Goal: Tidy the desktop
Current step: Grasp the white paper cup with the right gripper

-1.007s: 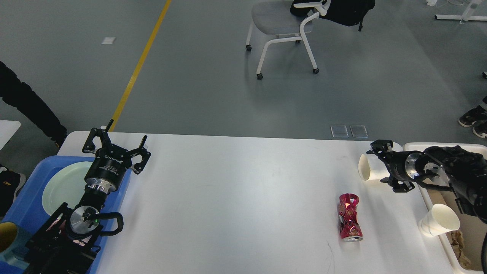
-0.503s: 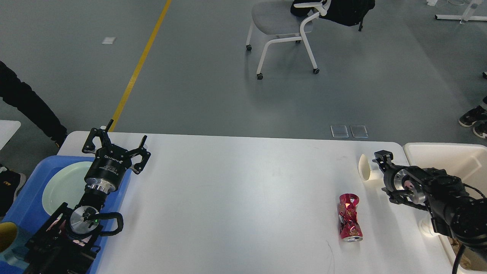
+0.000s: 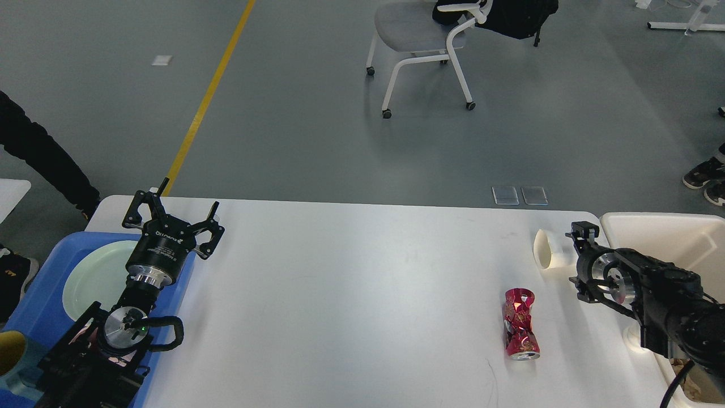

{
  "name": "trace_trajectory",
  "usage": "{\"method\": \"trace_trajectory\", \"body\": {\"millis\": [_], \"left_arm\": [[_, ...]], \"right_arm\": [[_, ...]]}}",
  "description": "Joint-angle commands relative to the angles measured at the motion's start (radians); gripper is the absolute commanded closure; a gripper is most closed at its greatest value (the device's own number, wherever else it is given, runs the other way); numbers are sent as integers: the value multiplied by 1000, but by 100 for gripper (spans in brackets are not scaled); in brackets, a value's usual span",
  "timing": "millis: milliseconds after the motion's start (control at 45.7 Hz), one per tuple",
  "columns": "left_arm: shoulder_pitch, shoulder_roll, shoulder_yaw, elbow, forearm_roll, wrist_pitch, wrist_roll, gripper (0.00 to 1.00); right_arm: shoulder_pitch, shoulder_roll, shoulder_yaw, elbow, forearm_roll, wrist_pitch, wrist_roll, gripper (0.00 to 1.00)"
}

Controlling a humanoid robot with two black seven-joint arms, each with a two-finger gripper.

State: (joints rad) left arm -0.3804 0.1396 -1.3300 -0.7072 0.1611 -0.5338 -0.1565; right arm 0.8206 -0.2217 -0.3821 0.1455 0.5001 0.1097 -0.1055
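Since half a second ago my right pincer (image 3: 579, 249) has drawn a little to the right and toward the far edge, so more of the white paper cup (image 3: 546, 249) lying on its side shows to its left, mouth facing left. A full second ago that pincer sat higher, its fingers spread wide by the cup, and a second cup near the bin stood in plain sight; now my forearm covers most of that one and only a sliver of its base (image 3: 633, 339) shows. My left pincer (image 3: 170, 218) has not stirred: it hangs with its fingers spread wide above the far left corner, over the edge of the blue tray (image 3: 39, 294) that holds a pale plate (image 3: 93, 277).

The right pincer is seen nearly end-on and dark, so I cannot tell whether its fingers are spread or pinching the cup; it sits just beside the cup's base.

The tabletop (image 3: 351, 294) stretches between both pincers, beneath them. On it a crushed red can (image 3: 521, 331) lies near the right pincer, apart from the cup. The cream bin (image 3: 662, 232) stands at the right end.
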Motion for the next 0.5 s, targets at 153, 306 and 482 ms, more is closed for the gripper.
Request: {"method": "trace_trajectory", "body": {"millis": [153,306,482], "left_arm": [[0,0,0,0,0,0,0,4],[0,0,0,0,0,0,0,4],[0,0,0,0,0,0,0,4]], "right_arm": [[0,19,-4,0,-2,-1,3,1],[0,19,-3,0,-3,-2,3,2],[0,19,-1,0,-3,-18,3,8]]}}
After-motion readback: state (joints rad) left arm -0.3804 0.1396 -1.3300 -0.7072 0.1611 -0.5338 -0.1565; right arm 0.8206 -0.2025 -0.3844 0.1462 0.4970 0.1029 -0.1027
